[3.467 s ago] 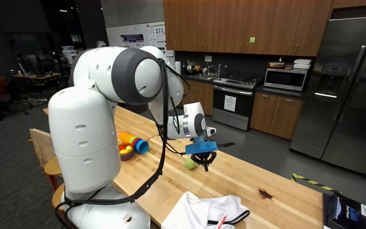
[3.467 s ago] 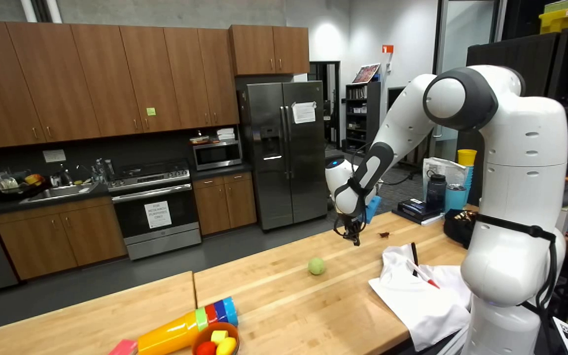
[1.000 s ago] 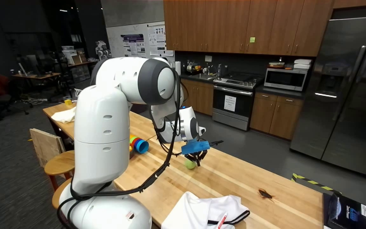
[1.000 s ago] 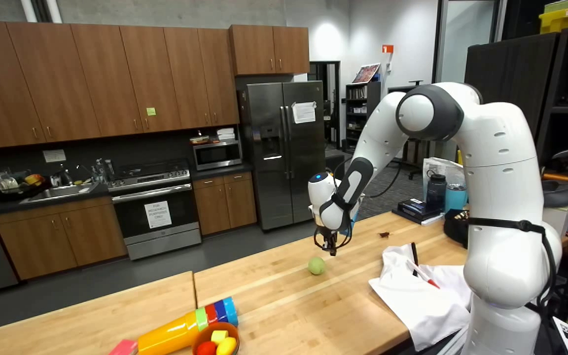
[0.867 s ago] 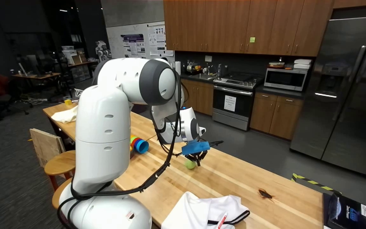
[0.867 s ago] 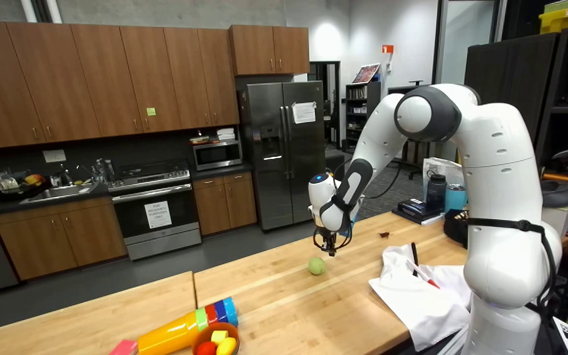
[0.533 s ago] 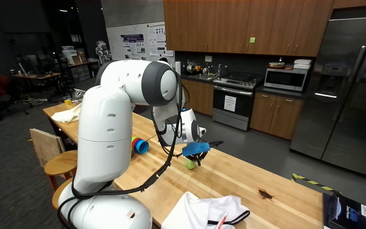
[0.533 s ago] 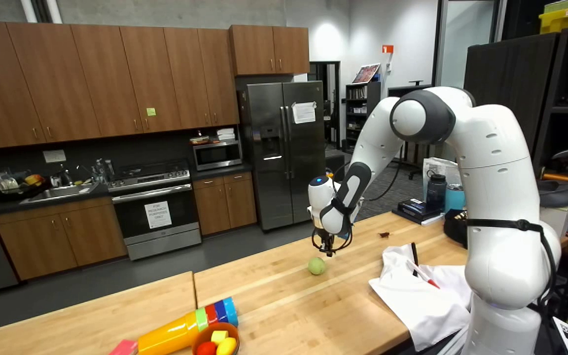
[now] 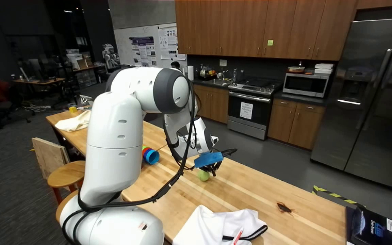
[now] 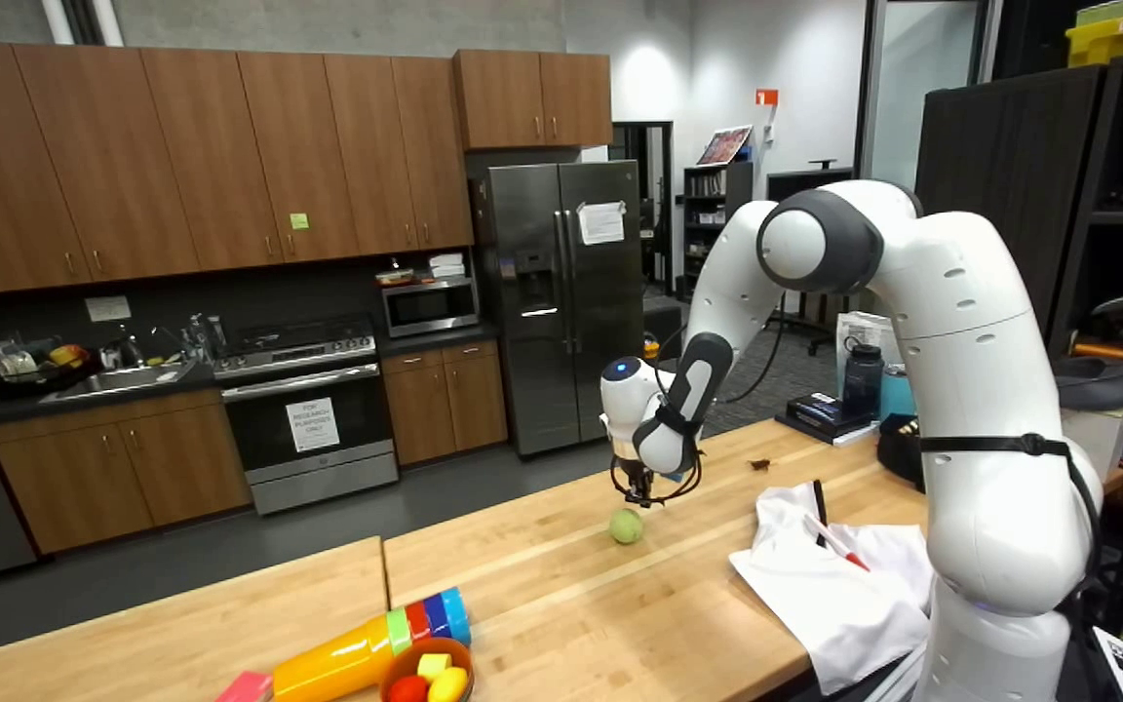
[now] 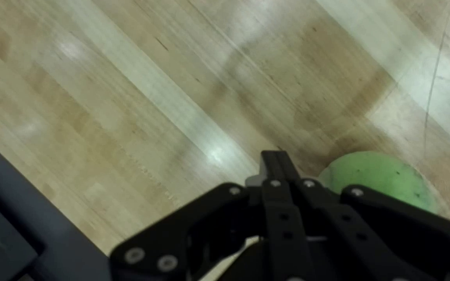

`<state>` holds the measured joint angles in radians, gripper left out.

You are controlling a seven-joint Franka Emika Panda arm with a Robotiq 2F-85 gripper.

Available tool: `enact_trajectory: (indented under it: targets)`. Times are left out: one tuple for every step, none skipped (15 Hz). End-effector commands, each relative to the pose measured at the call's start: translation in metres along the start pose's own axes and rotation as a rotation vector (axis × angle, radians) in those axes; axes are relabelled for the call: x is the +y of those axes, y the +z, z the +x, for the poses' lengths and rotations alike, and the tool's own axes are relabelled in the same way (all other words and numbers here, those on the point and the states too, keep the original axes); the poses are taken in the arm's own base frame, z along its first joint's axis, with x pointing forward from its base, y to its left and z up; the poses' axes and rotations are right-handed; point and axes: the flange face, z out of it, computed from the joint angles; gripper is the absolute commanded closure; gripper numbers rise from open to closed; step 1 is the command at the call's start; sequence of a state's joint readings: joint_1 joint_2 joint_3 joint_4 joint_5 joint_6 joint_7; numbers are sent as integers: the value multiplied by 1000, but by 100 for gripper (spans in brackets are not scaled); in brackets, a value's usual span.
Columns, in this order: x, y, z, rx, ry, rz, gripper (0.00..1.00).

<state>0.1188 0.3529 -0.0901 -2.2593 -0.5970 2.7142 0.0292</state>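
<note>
Gripper [image 11: 275,157] moved closer to green ball [image 11: 385,175] | jaws together — ball unmoved

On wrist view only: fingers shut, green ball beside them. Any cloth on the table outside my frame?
Observer: Yes, in both exterior views: a white cloth, lying apart from the ball and gripper.
Operator: Anything on it?
Observer: A red and white pen.
Operator: Any cups about, and how do they lie?
Observer: A stack of cups, on its side.
</note>
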Motion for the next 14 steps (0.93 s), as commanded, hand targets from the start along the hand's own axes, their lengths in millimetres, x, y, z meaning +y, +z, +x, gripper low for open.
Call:
enact_trajectory:
  targets:
    - [-1,3,7,10,9,-31,100]
    - [-2,3,9,11,11,-34,100]
    - [-2,4,11,11,10,-39,100]
    - [-3,4,12,11,12,-41,100]
    - [-4,4,12,13,10,-43,100]
    - [-5,4,13,14,11,-44,100]
    - [-6,4,16,15,10,-46,100]
    - [-7,4,17,17,8,-48,100]
    - [-8,4,18,18,6,-47,100]
    - [-11,3,19,18,4,-39,100]
    - [-14,2,20,23,-2,-19,100]
    - [-19,0,23,26,-13,-5,100]
    - [-24,-1,24,21,-20,3,100]
    - [-28,-2,26,19,-26,7,100]
